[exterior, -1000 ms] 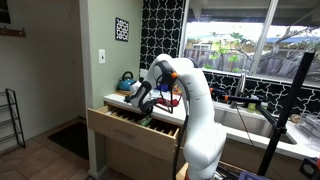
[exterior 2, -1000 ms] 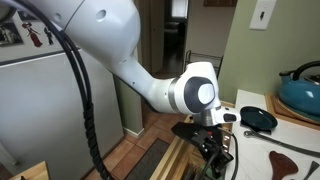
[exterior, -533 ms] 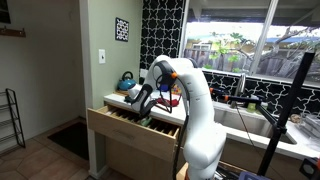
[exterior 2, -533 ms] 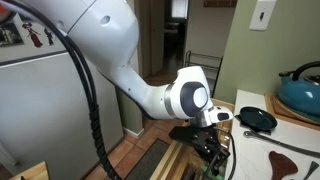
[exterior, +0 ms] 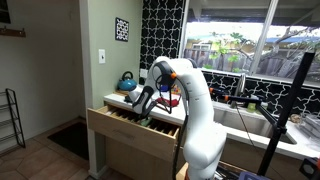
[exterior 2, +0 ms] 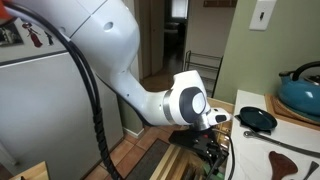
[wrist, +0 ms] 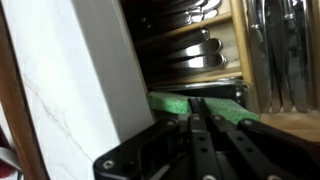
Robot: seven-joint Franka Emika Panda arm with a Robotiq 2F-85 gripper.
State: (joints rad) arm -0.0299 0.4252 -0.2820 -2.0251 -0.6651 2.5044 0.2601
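My gripper [wrist: 197,102] reaches down into an open wooden drawer [exterior: 128,126] below the white counter. Its two black fingers stand pressed together at their tips, with nothing visible between them. Right under the tips lies a flat green pad [wrist: 226,100] in a drawer compartment; I cannot tell if the tips touch it. Metal cutlery [wrist: 200,55] fills the wooden compartments beyond. In both exterior views the gripper [exterior: 144,109] [exterior 2: 213,160] hangs low inside the drawer, and the green shows beside it [exterior 2: 216,168].
The white counter edge [wrist: 85,75] stands close beside the gripper. On the counter are a teal kettle [exterior 2: 303,92], a small black pan [exterior 2: 258,119] and a dark spatula [exterior 2: 290,148]. A sink and window lie beyond [exterior: 245,118]. A fridge [exterior 2: 45,110] stands across the floor.
The wrist has sunk a little lower and shifted slightly toward the drawer's front in the close exterior view. The fingers stay shut.
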